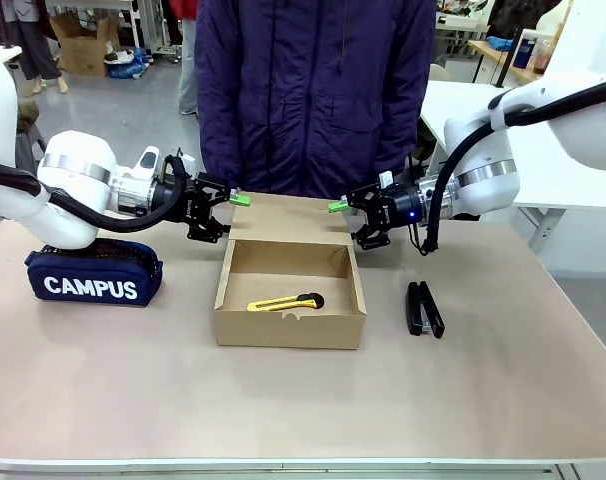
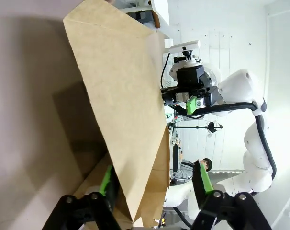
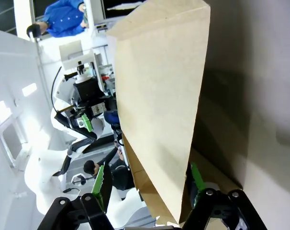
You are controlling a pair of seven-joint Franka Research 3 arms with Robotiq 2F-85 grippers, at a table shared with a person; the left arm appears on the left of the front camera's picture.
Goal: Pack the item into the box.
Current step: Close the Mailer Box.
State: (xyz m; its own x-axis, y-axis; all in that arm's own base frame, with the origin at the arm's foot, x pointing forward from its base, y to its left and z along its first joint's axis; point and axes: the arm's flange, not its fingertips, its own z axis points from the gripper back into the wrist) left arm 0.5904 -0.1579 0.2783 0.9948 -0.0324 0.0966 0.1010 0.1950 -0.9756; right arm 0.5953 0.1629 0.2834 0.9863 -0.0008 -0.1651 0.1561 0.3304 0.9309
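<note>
Tan table (image 1: 103, 380), person at 12 o'clock. Knife (image 1: 283, 302) lies inside box (image 1: 288, 330), near its 6 o'clock wall. My left claw (image 1: 231, 217) and right claw (image 1: 349, 225) gape wide astride flap (image 1: 288, 218) corners at 10 and 2, holding nothing. Flap looks light and bendy, so I'd pinch both corners evenly.

Bright, even overhead light fills the front view, which is sharp throughout, with only soft, short shadows on the table (image 1: 283, 400) below the left gripper (image 1: 229, 214) and the right gripper (image 1: 351, 224). In both wrist views the flap (image 2: 121, 105) of the box (image 1: 289, 325) throws a heavy dark shadow just ahead of one finger, while the white background beyond the fingertips glares, washed out — lines bow toward the edges.
</note>
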